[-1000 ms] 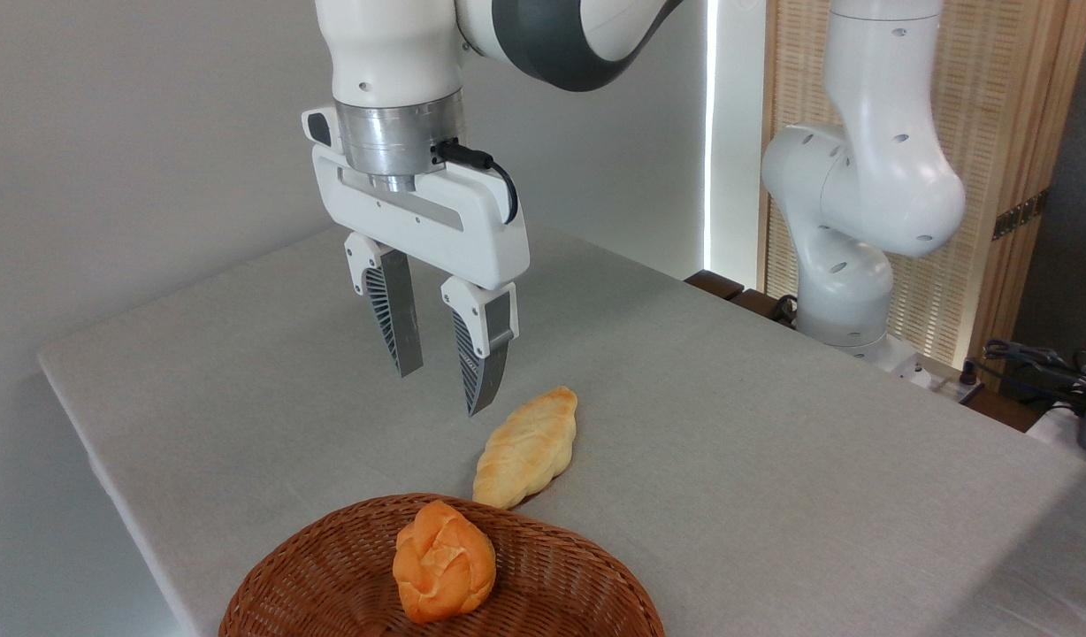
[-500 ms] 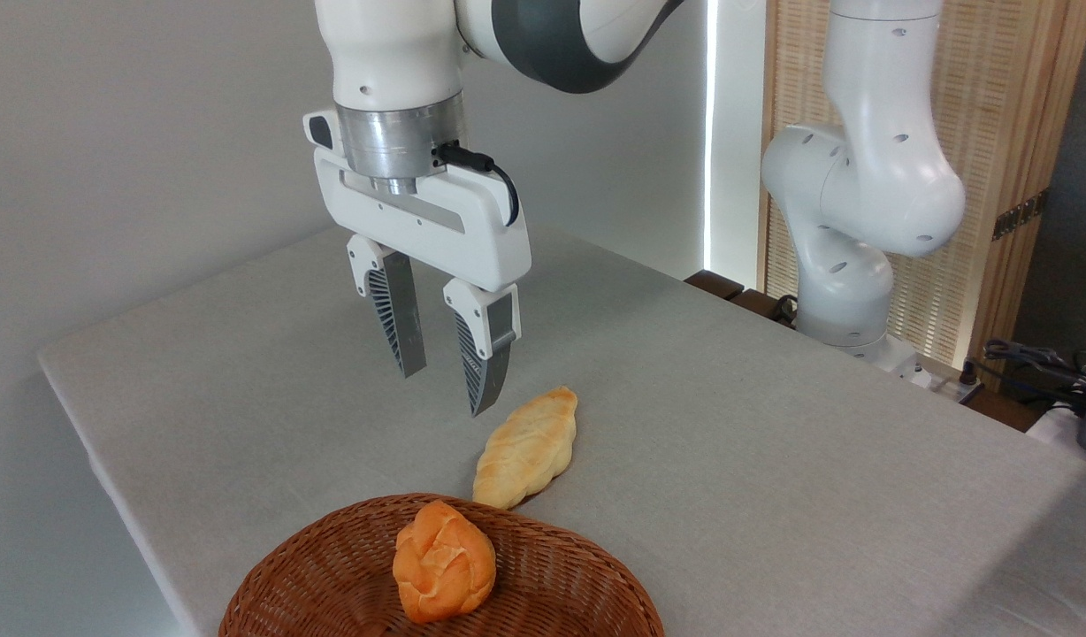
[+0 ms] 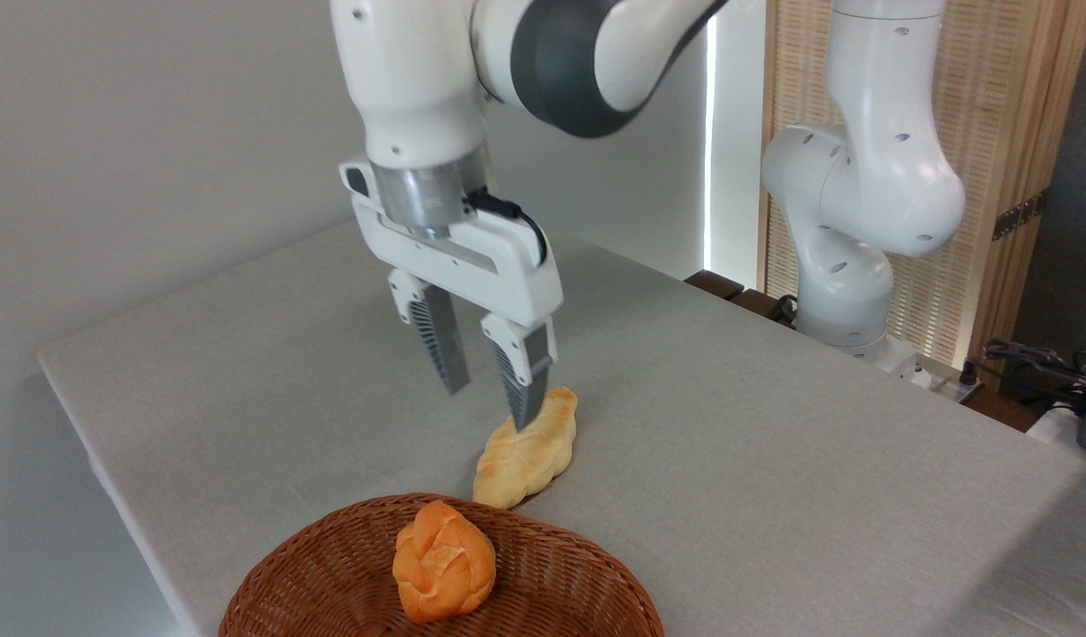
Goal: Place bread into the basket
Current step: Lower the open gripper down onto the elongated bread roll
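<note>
Open-jawed gripper (image 3: 490,409) above bread (image 3: 527,449)

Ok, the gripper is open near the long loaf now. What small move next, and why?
Probably ease the gripper a little right and lower. It is open, but only the right finger overlaps the bread in this view; the other hangs left of it. The loaf lies on the table, outside the basket, ungrasped.

Bare table (image 3: 242,372) all around the bread (image 3: 525,451); basket (image 3: 331,575) rim close beside its near tip.
</note>
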### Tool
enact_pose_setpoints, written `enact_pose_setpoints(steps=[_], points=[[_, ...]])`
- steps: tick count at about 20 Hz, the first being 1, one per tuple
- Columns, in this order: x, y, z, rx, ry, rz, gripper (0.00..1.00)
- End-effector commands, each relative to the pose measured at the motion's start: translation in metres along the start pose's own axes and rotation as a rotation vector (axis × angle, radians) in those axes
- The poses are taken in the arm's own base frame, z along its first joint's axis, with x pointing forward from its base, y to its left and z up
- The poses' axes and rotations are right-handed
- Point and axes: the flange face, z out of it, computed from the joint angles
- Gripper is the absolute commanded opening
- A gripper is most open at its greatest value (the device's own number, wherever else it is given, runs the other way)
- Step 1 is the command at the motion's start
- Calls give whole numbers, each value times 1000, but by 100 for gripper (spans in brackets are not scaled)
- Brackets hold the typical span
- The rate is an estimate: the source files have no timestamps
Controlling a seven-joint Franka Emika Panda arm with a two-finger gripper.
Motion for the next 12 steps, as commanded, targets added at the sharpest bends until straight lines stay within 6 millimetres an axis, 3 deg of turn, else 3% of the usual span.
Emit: enact_pose_setpoints(steps=[1, 12], points=[[-17, 10, 24, -48, -33, 7, 100], [-12, 9, 59, -57, -43, -236, 100]])
